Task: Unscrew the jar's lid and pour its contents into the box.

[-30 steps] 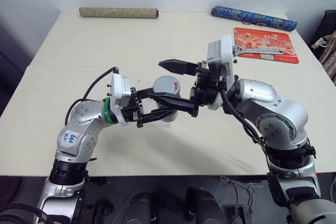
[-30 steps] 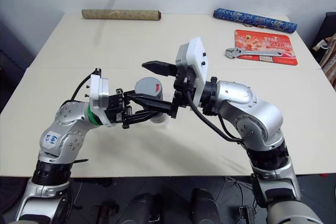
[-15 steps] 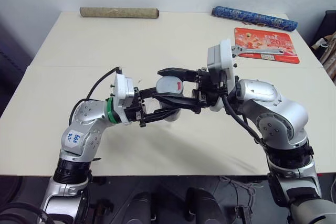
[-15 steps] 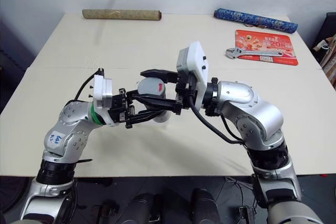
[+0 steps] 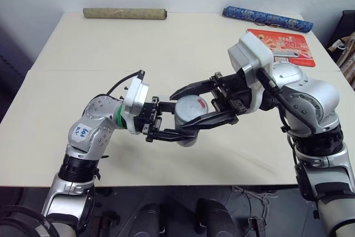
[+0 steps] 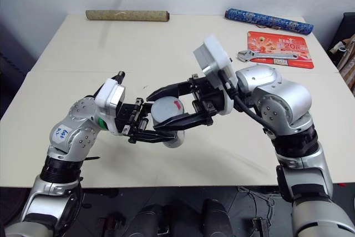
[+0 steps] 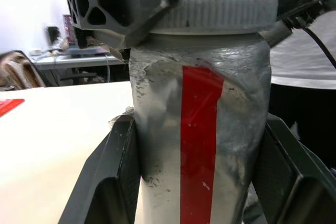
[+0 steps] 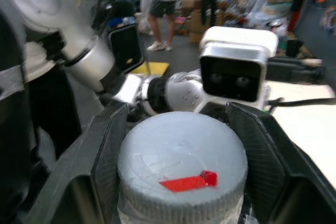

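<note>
Cream table fills the frame; at its centre the left gripper point(image 5: 176, 133) clamps the jar point(image 7: 199, 145) steady while the right gripper point(image 5: 195, 104), partly open, straddles the lid point(image 8: 182, 169) for unscrewing.

Lid point(image 8: 182, 161) matt grey w/ ribbed edge, jar point(image 7: 199, 140) glossy, wrinkled label, table point(image 5: 166, 43) smooth matt.

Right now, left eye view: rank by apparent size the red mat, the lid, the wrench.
1. red mat, largest.
2. lid, though it's closer to the camera.
3. wrench, part hidden by the right arm, so unsure.
</note>
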Controlling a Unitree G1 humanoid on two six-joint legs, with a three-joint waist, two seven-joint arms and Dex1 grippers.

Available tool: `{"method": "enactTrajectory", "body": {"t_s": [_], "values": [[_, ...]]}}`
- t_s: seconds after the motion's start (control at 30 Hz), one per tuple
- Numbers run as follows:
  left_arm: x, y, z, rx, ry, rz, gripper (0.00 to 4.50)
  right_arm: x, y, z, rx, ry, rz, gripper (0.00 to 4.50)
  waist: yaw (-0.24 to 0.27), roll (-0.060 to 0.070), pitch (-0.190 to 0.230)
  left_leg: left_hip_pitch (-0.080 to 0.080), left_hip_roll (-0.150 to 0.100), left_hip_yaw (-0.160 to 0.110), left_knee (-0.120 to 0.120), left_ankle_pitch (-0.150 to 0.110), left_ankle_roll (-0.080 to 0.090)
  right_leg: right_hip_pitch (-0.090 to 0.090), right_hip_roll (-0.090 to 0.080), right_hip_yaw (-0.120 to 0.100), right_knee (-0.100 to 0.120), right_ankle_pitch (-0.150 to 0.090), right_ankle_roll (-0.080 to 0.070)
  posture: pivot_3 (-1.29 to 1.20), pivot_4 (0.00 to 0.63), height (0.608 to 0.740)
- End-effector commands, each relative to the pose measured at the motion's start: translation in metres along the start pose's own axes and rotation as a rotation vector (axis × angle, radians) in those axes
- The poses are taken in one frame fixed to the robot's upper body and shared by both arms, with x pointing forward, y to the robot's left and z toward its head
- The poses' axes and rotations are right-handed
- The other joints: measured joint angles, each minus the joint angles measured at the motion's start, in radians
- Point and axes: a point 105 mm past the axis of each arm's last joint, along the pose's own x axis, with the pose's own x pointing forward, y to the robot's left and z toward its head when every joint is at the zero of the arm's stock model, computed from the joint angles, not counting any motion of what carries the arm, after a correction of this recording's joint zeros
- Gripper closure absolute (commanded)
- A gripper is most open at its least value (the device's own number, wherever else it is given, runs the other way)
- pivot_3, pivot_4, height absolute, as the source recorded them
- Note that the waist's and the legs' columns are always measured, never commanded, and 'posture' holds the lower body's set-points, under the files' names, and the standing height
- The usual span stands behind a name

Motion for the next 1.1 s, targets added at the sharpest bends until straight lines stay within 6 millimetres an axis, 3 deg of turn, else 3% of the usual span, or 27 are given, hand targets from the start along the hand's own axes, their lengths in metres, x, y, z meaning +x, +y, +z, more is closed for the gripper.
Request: {"method": "enactTrajectory", "body": {"t_s": [0.03, 0.07, 0.2, 0.27, 0.43, 0.63, 0.87, 1.1], "values": [[-0.005, 0.007, 0.012, 0.037, -0.07, 0.107, 2.13, -0.015, -0.01, 0.019, -0.09, -0.075, -0.15, 0.2, 0.002, 0.0, 0.0, 0.0, 0.0, 0.0, 0.0, 0.0, 0.0, 0.0, 0.0, 0.0, 0.0, 0.0, 0.0, 0.0, 0.15, 0.74], [-0.008, 0.011, 0.012, 0.041, -0.071, 0.149, 2.13, -0.017, -0.01, 0.02, -0.093, -0.083, -0.177, 0.02, 0.002, 0.0, 0.0, 0.0, 0.0, 0.0, 0.0, 0.0, 0.0, 0.0, -0.001, 0.0, 0.0, 0.0, 0.0, 0.0, 0.15, 0.74], [-0.015, 0.023, 0.008, 0.052, -0.063, 0.256, 2.13, -0.02, -0.014, 0.02, -0.098, -0.09, -0.253, 0.02, 0.001, 0.0, 0.0, 0.0, -0.001, -0.001, 0.0, 0.0, 0.0, 0.001, 0.0, -0.001, 0.0, 0.0, 0.0, 0.0, 0.15, 0.74], [-0.015, 0.03, 0.007, 0.06, -0.057, 0.295, 2.13, -0.011, -0.014, 0.015, -0.112, -0.071, -0.288, 0.02, 0.0, 0.0, 0.0, 0.0, -0.001, -0.001, 0.0, 0.0, 0.0, 0.001, 0.0, -0.001, 0.0, 0.0, 0.0, 0.0, 0.15, 0.74], [-0.006, 0.031, 0.004, 0.063, -0.045, 0.276, 2.13, 0.008, -0.025, 0.006, -0.141, -0.035, -0.369, 0.02, -0.002, 0.0, 0.0, 0.0, 0.0, 0.0, 0.0, 0.001, -0.001, 0.001, 0.0, 0.0, 0.0, 0.0, 0.0, 0.0, 0.15, 0.74], [-0.001, 0.029, 0.002, 0.072, -0.04, 0.246, 2.13, 0.014, -0.036, 0.003, -0.147, -0.016, -0.395, 0.02, -0.001, 0.0, 0.0, 0.0, 0.0, 0.0, 0.0, 0.001, -0.001, 0.001, 0.0, 0.0, 0.0, 0.0, 0.0, 0.0, 0.15, 0.74], [-0.001, 0.027, 0.0, 0.08, -0.029, 0.24, 2.13, 0.013, -0.04, 0.005, -0.13, -0.02, -0.384, 0.02, -0.002, 0.0, 0.0, 0.0, 0.0, 0.0, 0.0, 0.001, -0.001, 0.0, 0.0, 0.0, 0.0, 0.0, 0.0, 0.0, 0.15, 0.74], [-0.003, 0.025, 0.001, 0.096, -0.041, 0.245, 2.13, -0.005, -0.043, 0.001, -0.112, -0.007, -0.394, 0.02, -0.001, 0.0, 0.0, 0.0, 0.0, 0.0, 0.0, 0.001, -0.001, 0.001, 0.0, 0.0, 0.0, 0.0, 0.0, 0.0, 0.15, 0.74]]}}
